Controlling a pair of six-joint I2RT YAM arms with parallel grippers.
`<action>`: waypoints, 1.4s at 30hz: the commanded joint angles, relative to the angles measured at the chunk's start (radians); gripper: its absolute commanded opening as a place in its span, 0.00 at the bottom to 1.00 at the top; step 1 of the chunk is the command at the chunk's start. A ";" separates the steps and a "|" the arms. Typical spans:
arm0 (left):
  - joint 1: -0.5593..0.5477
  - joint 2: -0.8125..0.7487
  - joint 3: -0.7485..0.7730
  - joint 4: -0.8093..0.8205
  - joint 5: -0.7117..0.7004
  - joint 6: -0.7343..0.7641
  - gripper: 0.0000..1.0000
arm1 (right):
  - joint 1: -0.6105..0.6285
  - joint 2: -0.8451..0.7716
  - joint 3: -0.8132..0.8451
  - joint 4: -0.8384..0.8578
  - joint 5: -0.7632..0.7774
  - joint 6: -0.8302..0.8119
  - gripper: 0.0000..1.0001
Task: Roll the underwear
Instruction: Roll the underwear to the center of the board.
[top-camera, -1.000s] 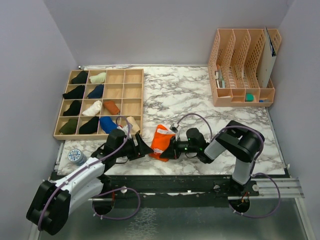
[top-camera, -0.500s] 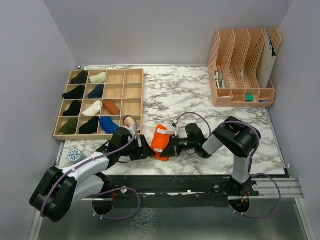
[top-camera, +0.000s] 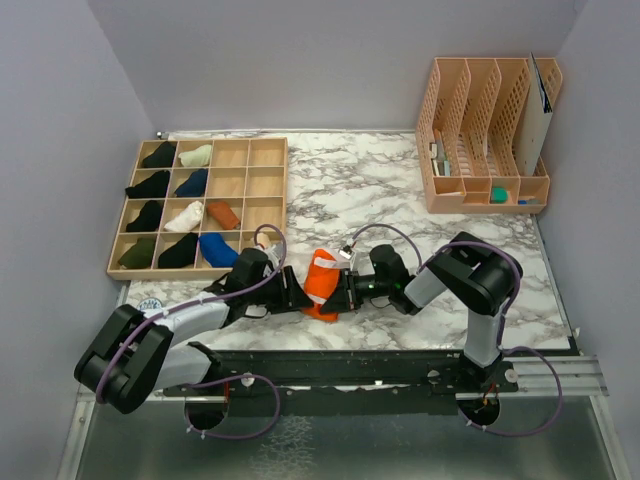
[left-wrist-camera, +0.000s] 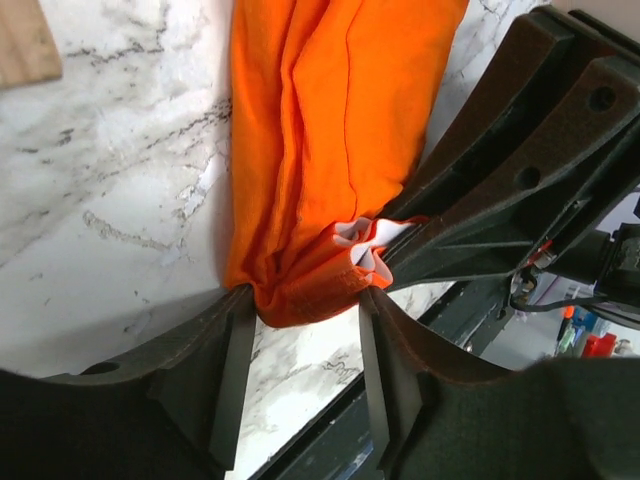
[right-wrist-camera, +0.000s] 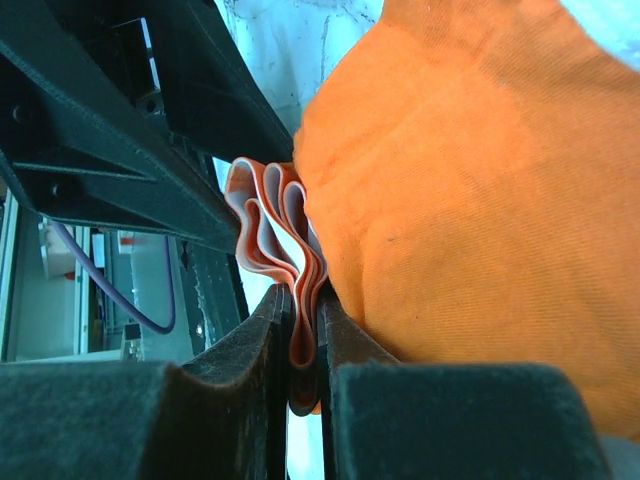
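The bright orange underwear (top-camera: 322, 283) lies bunched on the marble near the front edge, between my two grippers. My left gripper (top-camera: 298, 295) comes at it from the left. In the left wrist view its jaws press both sides of the near end of the underwear (left-wrist-camera: 330, 130), which fills the left gripper (left-wrist-camera: 303, 305) at its tips. My right gripper (top-camera: 346, 292) comes from the right. The right gripper (right-wrist-camera: 305, 315) is shut on the folded white-and-orange waistband (right-wrist-camera: 275, 225) of the underwear (right-wrist-camera: 480, 200). A rust-brown underwear roll (top-camera: 223, 214) sits in a cell of the wooden organiser.
The wooden organiser (top-camera: 268, 200) at the back left holds several small fabric bundles. A pink file rack (top-camera: 480, 140) stands at the back right. A round patterned tin (top-camera: 146, 300) sits beside the left arm. The table's front edge (top-camera: 350, 345) runs just below the grippers.
My left gripper has slid right up to the orange underwear and its jaws have narrowed onto the cloth's end. The right gripper has kept its hold on the waistband.
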 joint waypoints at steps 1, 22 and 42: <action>-0.005 0.074 0.002 -0.050 -0.137 0.028 0.47 | -0.004 0.003 -0.028 -0.167 0.045 -0.049 0.18; -0.012 0.159 0.032 -0.056 -0.125 0.052 0.36 | -0.004 -0.375 -0.020 -0.562 0.247 -0.295 0.63; -0.062 0.191 0.138 -0.139 -0.086 0.099 0.36 | -0.001 -0.824 -0.108 -0.585 0.572 -0.571 1.00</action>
